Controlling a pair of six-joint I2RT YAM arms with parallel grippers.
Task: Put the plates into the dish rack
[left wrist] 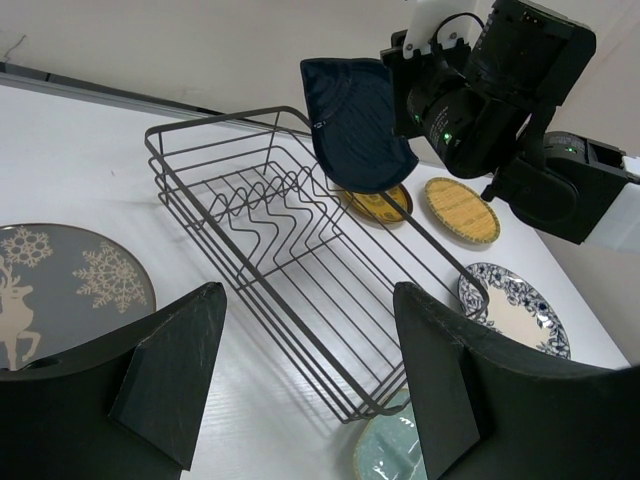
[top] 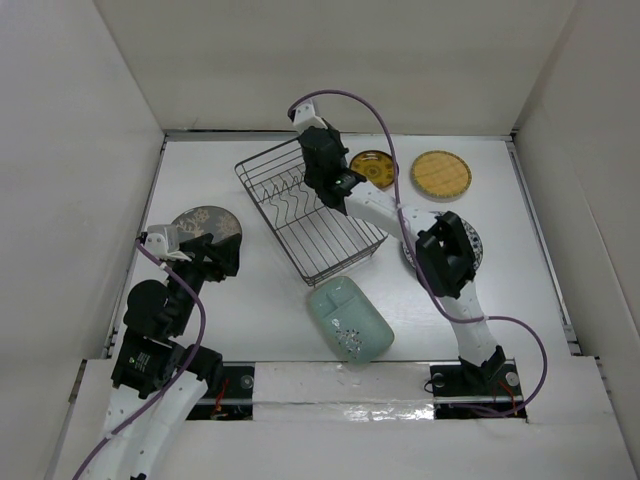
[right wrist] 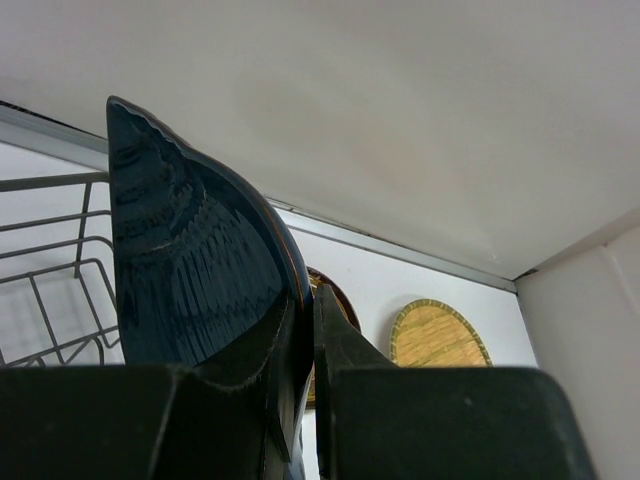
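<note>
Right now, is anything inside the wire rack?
No plates in the rack; only its tines show. The blue plate hangs above it, hiding the far corner.

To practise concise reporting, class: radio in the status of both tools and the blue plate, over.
Right tool shut on blue leaf plate, above dish rack. Left tool open, empty. Nothing blocking rack.
</note>
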